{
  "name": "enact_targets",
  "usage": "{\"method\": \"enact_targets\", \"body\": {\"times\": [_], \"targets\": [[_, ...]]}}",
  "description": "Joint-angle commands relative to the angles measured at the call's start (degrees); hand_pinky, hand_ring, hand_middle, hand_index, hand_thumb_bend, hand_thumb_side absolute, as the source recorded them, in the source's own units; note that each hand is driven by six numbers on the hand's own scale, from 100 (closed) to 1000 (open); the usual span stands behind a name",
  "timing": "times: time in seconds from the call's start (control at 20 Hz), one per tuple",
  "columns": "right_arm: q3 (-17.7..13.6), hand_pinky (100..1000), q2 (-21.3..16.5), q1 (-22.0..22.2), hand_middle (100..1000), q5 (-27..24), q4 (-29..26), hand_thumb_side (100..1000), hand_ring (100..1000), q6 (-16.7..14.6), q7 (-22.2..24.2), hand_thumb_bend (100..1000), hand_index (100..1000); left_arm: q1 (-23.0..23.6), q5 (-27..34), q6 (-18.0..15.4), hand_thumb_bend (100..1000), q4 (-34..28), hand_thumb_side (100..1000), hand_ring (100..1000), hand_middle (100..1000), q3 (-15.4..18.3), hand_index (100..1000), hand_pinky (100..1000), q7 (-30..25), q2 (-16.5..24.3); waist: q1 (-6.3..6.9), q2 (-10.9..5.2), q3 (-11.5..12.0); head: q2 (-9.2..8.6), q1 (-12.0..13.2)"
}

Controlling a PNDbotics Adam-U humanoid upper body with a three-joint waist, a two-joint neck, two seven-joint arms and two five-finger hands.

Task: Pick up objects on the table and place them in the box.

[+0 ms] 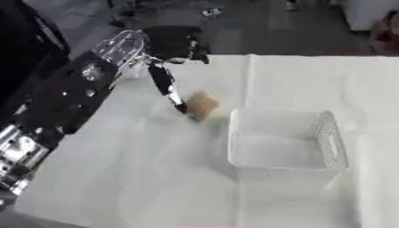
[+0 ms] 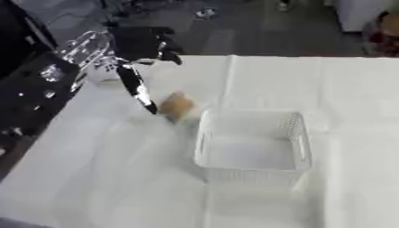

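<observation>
Left eye view has the left hand point(image 1: 173, 49) reaching in from the upper left, black with a silvery arm point(image 1: 70, 98) running down to the lower left edge. Most of the hand sits bunched up near the table's far edge, but one long finger point(image 1: 165, 82) sticks out straight and points down toward the middle of the table. Its tip is well above the table, short of the block point(image 1: 202, 105), a small tan thing that looks a bit like cork or a sponge. Looks like the fingertip doesn't touch the block, though it's too blurry to be sure. Can't honestly tell whether the rest of the fingers are curled or relaxed, and nothing is wrapped round the block as far as I can see.

So the block is still on the table, just beside the box's far-left corner and outside it. The box point(image 1: 327, 133) is a white plastic basket with perforated walls, sitting right of centre, and I can't see anything inside it. All of this sits on a white cloth point(image 1: 140, 178) that covers the table, with a fold line running up past the box's left side. Right hand doesn't show in either view.
</observation>
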Motion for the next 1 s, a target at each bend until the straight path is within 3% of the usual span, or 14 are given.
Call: {"method": "enact_targets", "body": {"times": [0.05, 0.5, 1.0], "targets": [[0.14, 100, 0.05, -1.48, 424, -0.12, -0.75, 1000, 356, 0.15, 0.50, 157, 807, -1.37, 0.41, 0.88, 988, 0.18, 998, 838, 879, 1.37, 881, 1000, -2.02, 1.17, 0.11, -0.62, -0.21, -0.94, 0.93], [0.37, 100, 0.39, -2.66, 426, -0.04, -0.75, 1000, 356, 0.64, 1.34, 157, 811, -1.87, 1.59, 3.91, 1000, 2.31, 1000, 889, 932, 2.16, 957, 1000, -8.36, 0.74, 0.80, 0.29, -0.78, -1.51, 1.94], [0.52, 100, 0.90, -3.93, 425, -0.06, -0.75, 1000, 355, 0.89, 1.81, 157, 814, -1.87, 4.37, 6.75, 1000, 3.19, 1000, 893, 939, 2.86, 974, 1000, -14.58, 0.41, 1.27, 1.49, -1.24, -2.68, 2.95]]}}
